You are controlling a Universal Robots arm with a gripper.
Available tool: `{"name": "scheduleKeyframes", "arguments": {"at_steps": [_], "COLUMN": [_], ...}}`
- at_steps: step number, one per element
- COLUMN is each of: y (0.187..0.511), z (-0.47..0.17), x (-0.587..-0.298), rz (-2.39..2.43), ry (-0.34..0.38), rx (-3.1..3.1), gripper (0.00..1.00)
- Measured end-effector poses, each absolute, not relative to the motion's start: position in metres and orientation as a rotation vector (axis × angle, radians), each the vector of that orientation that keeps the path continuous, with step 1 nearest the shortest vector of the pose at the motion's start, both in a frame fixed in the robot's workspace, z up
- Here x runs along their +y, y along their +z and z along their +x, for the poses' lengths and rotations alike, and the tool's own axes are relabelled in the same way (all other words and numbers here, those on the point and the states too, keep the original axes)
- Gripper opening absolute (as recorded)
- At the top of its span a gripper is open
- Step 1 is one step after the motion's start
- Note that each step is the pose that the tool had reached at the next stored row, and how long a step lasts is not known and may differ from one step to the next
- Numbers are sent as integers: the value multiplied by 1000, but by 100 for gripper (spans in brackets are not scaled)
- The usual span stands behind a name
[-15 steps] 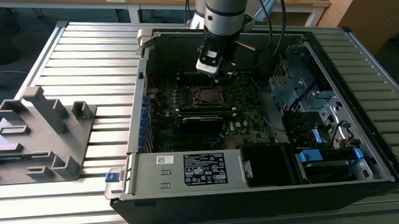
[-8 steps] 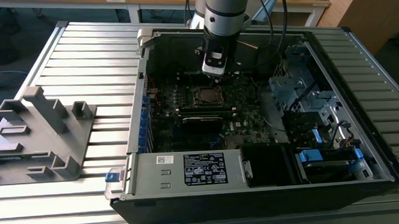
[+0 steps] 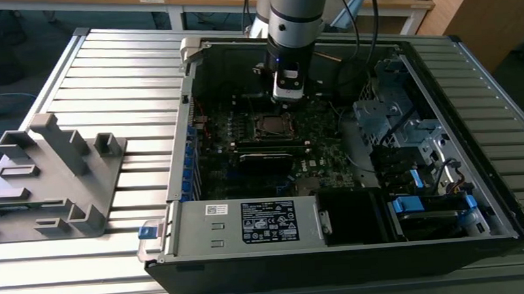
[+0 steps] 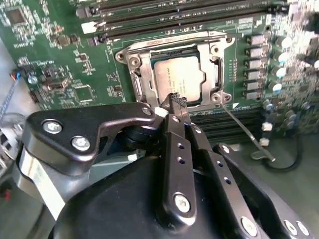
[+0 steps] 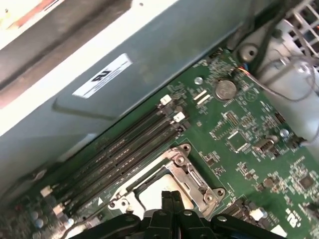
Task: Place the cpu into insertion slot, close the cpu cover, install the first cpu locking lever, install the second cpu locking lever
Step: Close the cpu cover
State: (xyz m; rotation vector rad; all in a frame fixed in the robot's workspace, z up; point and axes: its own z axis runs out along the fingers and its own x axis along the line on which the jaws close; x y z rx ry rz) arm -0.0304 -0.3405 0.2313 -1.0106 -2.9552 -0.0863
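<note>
The cpu (image 4: 174, 74) lies flat in the insertion slot (image 3: 273, 125) on the green motherboard (image 4: 65, 64). The silver cpu cover (image 4: 169, 42) lies down around it, framing its grey face. A thin metal locking lever (image 4: 244, 133) sticks out loose from one corner of the socket, across the memory slots. My gripper (image 4: 177, 99) hangs just above the socket's edge, fingers pressed together with nothing between them. In the first wrist view the fingertips (image 5: 168, 195) hover over the cover (image 5: 192, 174). In the exterior view the gripper (image 3: 285, 100) is at the socket's far side.
The open computer case holds a labelled grey power-supply box (image 3: 247, 223) at the front and a drive cage with cables (image 3: 401, 122) on the exterior view's right. Long black memory slots (image 5: 124, 149) flank the socket. A grey fixture (image 3: 54, 174) stands on the slatted table at the left.
</note>
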Motion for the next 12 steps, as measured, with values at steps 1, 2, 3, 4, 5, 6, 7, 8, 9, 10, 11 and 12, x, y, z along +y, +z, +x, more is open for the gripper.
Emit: {"name": "scheduleKeyframes", "arguments": {"at_steps": [1, 2, 3, 4, 5, 6, 7, 8, 9, 10, 11, 12], "y": [231, 231, 231, 231, 231, 230, 230, 230, 230, 230, 229, 229], "z": [-30, -30, -30, -30, -30, -30, -30, -30, -30, -30, -30, -30], "x": [-340, -340, -340, -340, -340, -340, -340, -340, -340, -340, -340, -340], "rz": [-985, -959, -931, -904, -877, -850, -822, -795, -766, -738, -711, -683], "ry": [-86, -86, -85, -85, -85, -85, -84, -84, -84, -83, -83, -83], "rx": [-2963, -2972, -2980, -2988, -2995, -3002, -3010, -3016, -3023, -3030, -3036, -3042], "gripper": [11, 11, 11, 11, 11, 11, 11, 11, 11, 11, 11, 11]}}
